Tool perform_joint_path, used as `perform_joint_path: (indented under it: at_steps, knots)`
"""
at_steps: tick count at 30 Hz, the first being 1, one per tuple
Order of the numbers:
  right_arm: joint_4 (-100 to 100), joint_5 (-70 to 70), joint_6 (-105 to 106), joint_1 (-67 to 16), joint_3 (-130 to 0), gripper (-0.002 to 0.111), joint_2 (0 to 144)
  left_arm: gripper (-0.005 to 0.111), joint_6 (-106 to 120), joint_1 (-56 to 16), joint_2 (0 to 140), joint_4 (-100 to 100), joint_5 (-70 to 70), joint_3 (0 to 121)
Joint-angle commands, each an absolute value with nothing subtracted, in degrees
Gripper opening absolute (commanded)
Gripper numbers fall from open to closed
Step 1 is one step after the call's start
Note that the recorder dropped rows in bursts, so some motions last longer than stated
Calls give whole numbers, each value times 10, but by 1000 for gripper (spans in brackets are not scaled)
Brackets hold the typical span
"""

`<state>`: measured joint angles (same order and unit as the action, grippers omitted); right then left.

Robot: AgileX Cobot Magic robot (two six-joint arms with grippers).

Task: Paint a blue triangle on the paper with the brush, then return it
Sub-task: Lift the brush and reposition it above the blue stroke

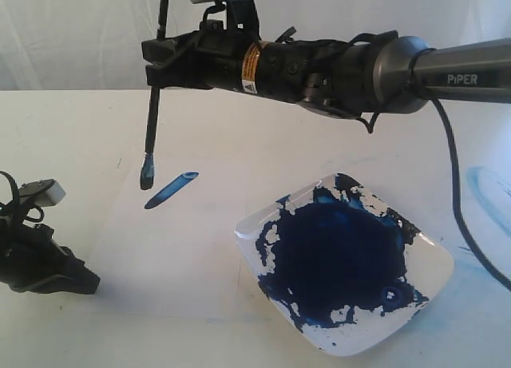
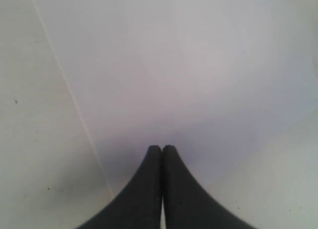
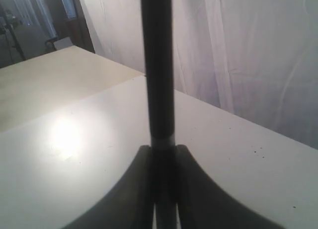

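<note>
My right gripper [image 1: 154,63] reaches in from the right, high over the table, shut on the brush [image 1: 152,120]. The brush hangs upright, its blue-stained bristle tip [image 1: 146,177] just above the paper [image 1: 184,248]. Right beside that tip lies a single short slanted blue stroke [image 1: 172,189], not yet a triangle. In the right wrist view the black handle [image 3: 158,65] rises from between the closed fingers of the right gripper [image 3: 163,149]. My left gripper [image 1: 84,283] rests low at the paper's left edge. In its own view the left gripper [image 2: 162,148] is shut and empty over the paper [image 2: 198,65].
A white square plate [image 1: 435,260] smeared with dark-blue paint sits at the right front, partly on the paper's corner. A faint pale-blue smear [image 1: 489,188] marks the table at the far right. White curtains hang behind the table.
</note>
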<state>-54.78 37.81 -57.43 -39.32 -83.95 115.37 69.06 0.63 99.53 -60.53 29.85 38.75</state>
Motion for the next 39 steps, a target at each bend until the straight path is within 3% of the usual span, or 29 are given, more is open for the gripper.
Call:
perform_joint_path:
  at_steps: [1,11,19,24,32,39]
  knots:
    - [-512,349,-566,-410,-840,0,1151,0,690,3,994,-613,312,388]
    - [-309,153,-416,-459,-840,0,1108,0,690,3,994,-613,312,388]
    - [200,134,21,-494,-840,0,1096,0,690,3,994,-613,312,388]
    - [563,224,392,-535,-840,0,1096,0,690,3,994,-613,315,388]
    - [614,164,477,-552,-840,0,1096,0,690,3,994,-613,315,388]
    - [614,212,415,-552,-840,0,1098,0,690,3,994,-613,315,388]
